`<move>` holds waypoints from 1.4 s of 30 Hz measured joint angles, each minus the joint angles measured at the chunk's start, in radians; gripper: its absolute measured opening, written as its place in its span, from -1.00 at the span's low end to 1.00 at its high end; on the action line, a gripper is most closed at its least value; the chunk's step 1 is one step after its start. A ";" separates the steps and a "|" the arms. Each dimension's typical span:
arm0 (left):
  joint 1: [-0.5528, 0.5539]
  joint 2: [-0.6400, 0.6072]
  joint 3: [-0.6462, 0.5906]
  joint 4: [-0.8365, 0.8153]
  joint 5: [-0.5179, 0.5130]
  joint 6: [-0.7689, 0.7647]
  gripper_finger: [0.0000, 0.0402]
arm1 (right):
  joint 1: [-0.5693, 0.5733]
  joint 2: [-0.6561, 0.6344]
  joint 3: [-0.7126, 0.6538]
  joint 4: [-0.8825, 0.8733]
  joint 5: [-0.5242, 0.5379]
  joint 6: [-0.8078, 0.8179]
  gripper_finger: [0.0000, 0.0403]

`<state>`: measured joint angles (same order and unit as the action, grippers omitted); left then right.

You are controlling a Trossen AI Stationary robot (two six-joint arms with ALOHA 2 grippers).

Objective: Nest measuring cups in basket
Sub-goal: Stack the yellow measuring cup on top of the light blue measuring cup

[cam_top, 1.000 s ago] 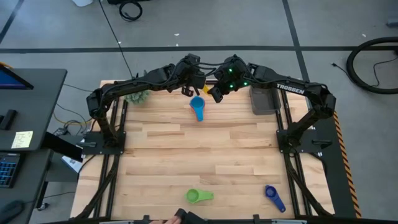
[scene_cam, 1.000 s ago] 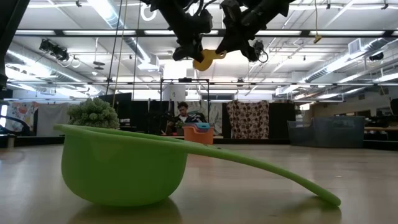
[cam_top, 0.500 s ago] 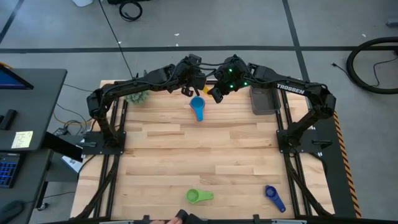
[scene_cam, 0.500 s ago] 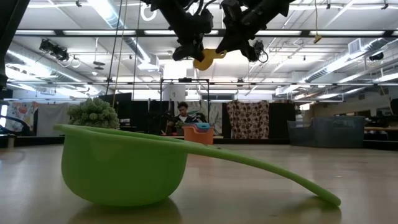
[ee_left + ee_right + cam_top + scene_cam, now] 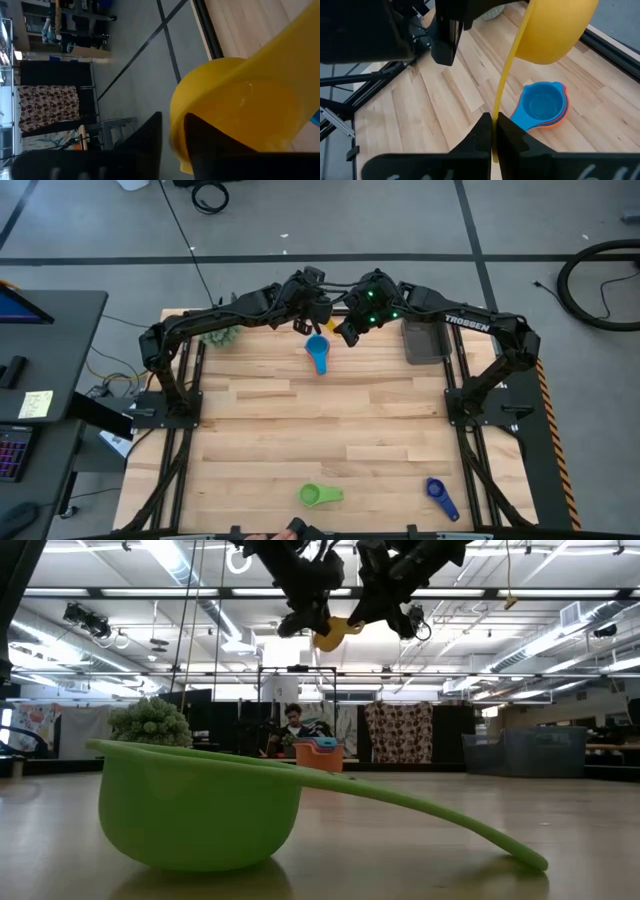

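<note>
A yellow measuring cup (image 5: 330, 326) hangs in the air over the table's far middle, between my two grippers. My right gripper (image 5: 346, 332) is shut on its handle. My left gripper (image 5: 173, 145) stands astride the wall of the bowl (image 5: 235, 105) with its fingers slightly apart. Just below and nearer, a light blue cup sits nested in orange and red ones (image 5: 318, 352) on the wood. The dark grey basket (image 5: 425, 342) stands at the far right. A green cup (image 5: 320, 496) and a dark blue cup (image 5: 440, 497) lie near the front edge. My left gripper has one finger inside the yellow bowl (image 5: 210, 145) and one outside it (image 5: 145, 145). A thin gap shows between the outer finger and the rim (image 5: 174, 115). Whether the inner finger touches the wall, I cannot tell. My right gripper pinches the yellow cup's flat handle (image 5: 496, 107) near its free end, between its two fingers. The fingers slant down and lie along the handle, which runs on to the bowl (image 5: 555, 30). The cup is lifted clear, above the nested stack (image 5: 542, 107).
A fuzzy green plant ball (image 5: 220, 335) sits at the far left behind my left arm. The wooden top between the stack and the front cups is bare. Black frame rails run along both sides (image 5: 470, 450). A person sits in the room beyond (image 5: 293, 725).
The yellow cup's bowl has shifted slightly up and toward my right gripper. Both arms have stayed in place.
</note>
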<state>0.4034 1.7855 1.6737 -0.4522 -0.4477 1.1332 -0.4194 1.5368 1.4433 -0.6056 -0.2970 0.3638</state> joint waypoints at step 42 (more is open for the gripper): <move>-0.066 -0.095 0.002 -0.209 -0.105 0.056 -0.32 | -0.008 0.000 -0.002 -0.034 0.031 0.057 -0.94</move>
<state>0.3377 1.6904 1.6752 -0.6612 -0.5527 1.1889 -0.4278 1.5372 1.4414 -0.6394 -0.2657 0.4204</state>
